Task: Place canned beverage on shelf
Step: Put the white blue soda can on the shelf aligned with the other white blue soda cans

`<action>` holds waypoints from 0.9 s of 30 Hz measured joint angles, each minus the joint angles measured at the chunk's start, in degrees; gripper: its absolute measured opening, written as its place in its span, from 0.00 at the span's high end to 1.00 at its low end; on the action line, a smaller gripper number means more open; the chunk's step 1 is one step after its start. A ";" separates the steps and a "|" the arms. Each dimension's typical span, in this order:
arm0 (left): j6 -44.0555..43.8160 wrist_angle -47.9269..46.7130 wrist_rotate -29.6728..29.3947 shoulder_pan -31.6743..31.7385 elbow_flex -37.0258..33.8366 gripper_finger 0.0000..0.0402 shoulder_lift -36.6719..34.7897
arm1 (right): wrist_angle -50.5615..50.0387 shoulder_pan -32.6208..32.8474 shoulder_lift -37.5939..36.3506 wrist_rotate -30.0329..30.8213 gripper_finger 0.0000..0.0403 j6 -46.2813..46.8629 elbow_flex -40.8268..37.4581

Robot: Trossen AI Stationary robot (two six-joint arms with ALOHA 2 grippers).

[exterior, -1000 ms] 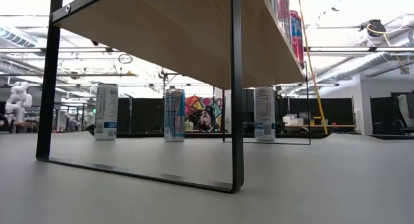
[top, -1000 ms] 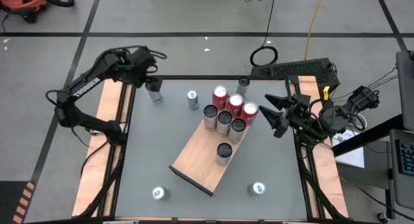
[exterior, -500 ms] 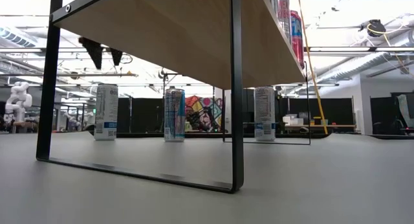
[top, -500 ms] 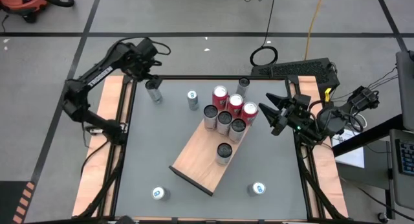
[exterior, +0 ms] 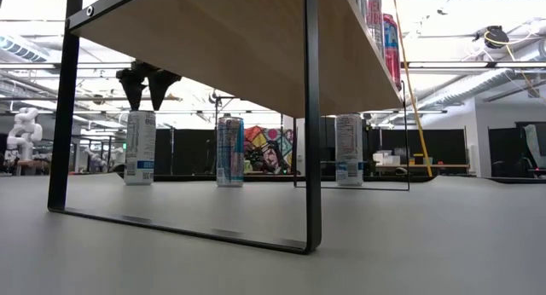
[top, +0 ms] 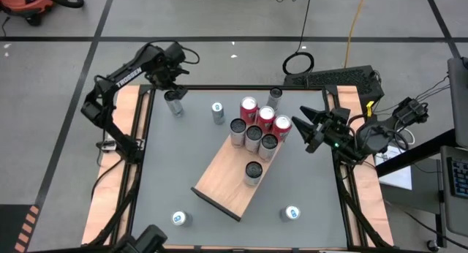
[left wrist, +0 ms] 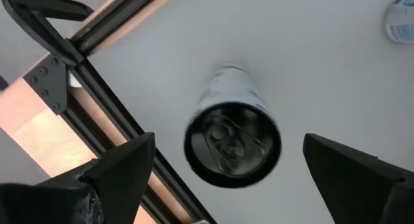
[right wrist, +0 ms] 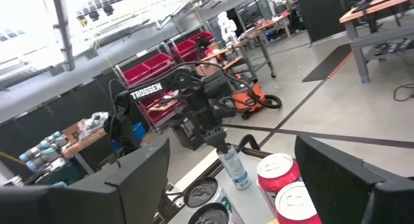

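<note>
The left gripper (top: 174, 83) hangs directly above a white can (top: 174, 104) standing at the worktop's (top: 168, 172) far-left corner, well apart from the shelf (top: 223, 183). Its fingers (left wrist: 110, 172) are spread wide, one on either side of the can's dark top (left wrist: 233, 144) in the wrist view. From table height the fingertips (exterior: 147, 83) show just above the can (exterior: 140, 147), not yet touching it.

The step in hand looks like the descent to grasp. To do it well, the gripper should stay centred over the lid, come straight down until the fingers bracket the upper body, and close only then. The can stands close to the worktop's black frame edge, so a sideways drift could knock it over or catch a finger on the rail. A tall, narrow can probably tips easily, so an even squeeze matters.

The shelf lies diagonally across the middle of the worktop and already carries a cluster of cans at its far end, red cans (top: 249, 107) among them, plus a single dark can (top: 252, 170) nearer its middle. Bare board remains at the near end for a landing spot.

The right gripper (top: 305, 129) waits just beyond the shelf's far-right end, fingers apart and holding nothing.
</note>
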 joint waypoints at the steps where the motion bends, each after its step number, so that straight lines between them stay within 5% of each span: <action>1: 0.17 0.18 0.00 0.14 0.00 0.05 -0.02 | 0.02 0.00 0.07 0.15 0.24 0.16 0.00; 27: 1.53 5.47 4.52 1.53 -7.82 0.07 -0.04 | -0.44 -0.02 0.59 1.83 0.24 0.14 0.00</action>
